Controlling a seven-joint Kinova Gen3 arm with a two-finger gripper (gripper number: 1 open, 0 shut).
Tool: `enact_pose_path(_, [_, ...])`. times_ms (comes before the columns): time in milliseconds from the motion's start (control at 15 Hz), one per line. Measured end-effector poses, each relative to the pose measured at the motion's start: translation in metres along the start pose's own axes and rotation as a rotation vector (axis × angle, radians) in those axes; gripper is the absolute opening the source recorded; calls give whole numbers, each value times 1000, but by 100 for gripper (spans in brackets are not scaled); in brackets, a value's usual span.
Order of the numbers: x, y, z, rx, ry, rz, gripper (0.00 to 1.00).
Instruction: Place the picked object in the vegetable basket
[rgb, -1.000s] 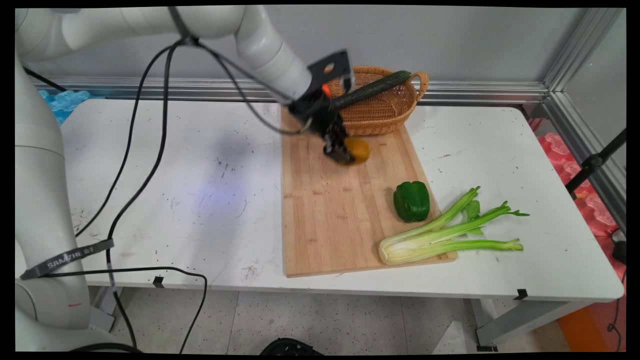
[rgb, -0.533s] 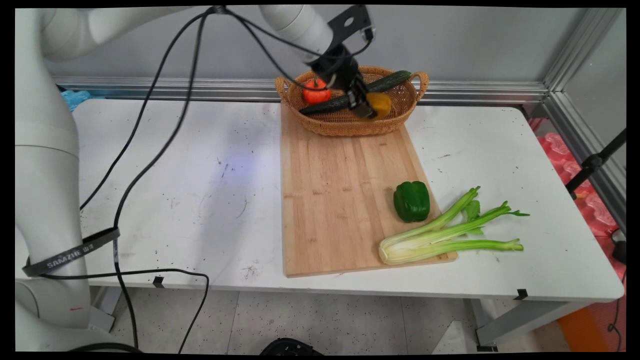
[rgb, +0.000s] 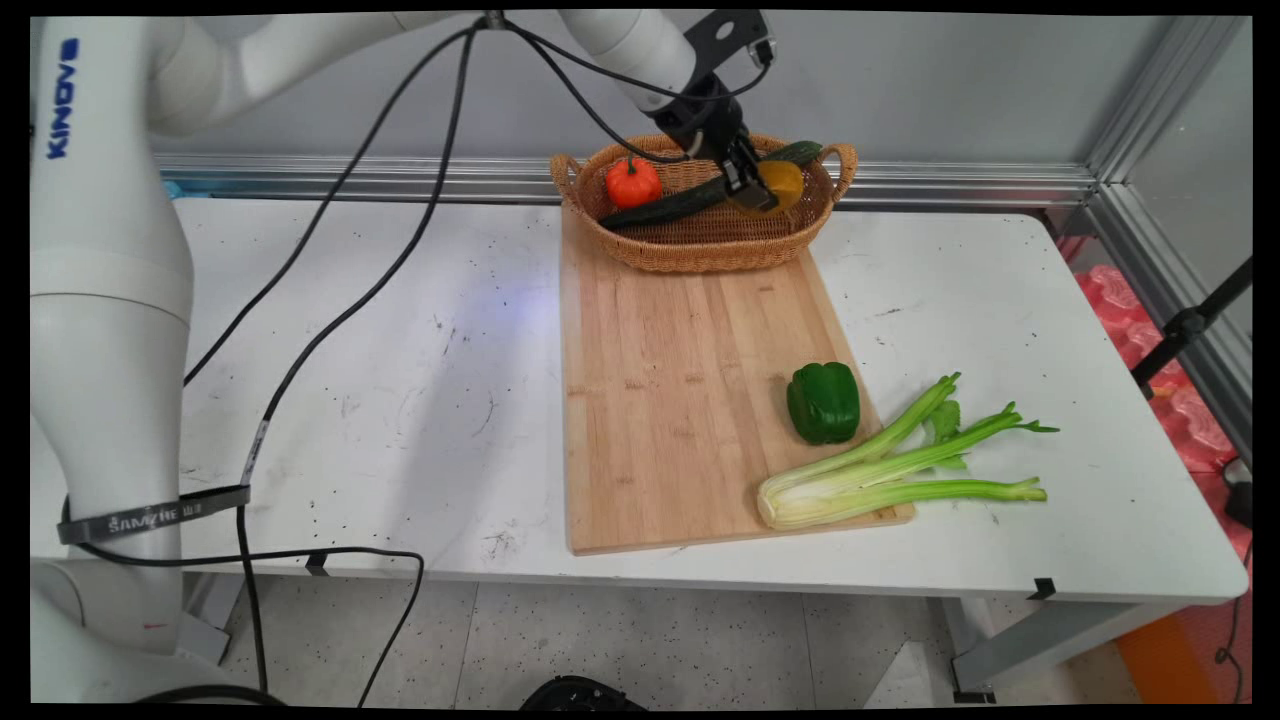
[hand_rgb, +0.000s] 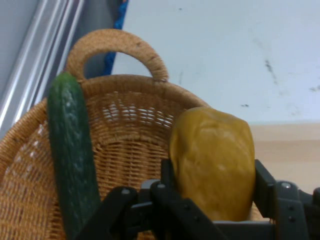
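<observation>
Now the gripper (rgb: 752, 192) is clamped on a yellow potato (hand_rgb: 212, 162), poised over the wicker basket (rgb: 700, 250) at the table's far edge; lower it gently beside the cucumber (hand_rgb: 72, 155), away from the small orange pumpkin (rgb: 633, 182), before letting go

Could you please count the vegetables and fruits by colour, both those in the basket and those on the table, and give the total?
Green: 3, the cucumber, the bell pepper and the celery.
Orange-red: 1, the small pumpkin-shaped fruit in the basket.
Yellow: 1, the potato-like piece held by the gripper over the basket.
Total: 5.
</observation>
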Motion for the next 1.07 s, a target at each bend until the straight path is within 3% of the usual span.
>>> enact_pose_path(333, [-2,-14,26,22,11,-17,0])
enact_pose_path(1067, [-14,-24,61,30,-3,-33,0])
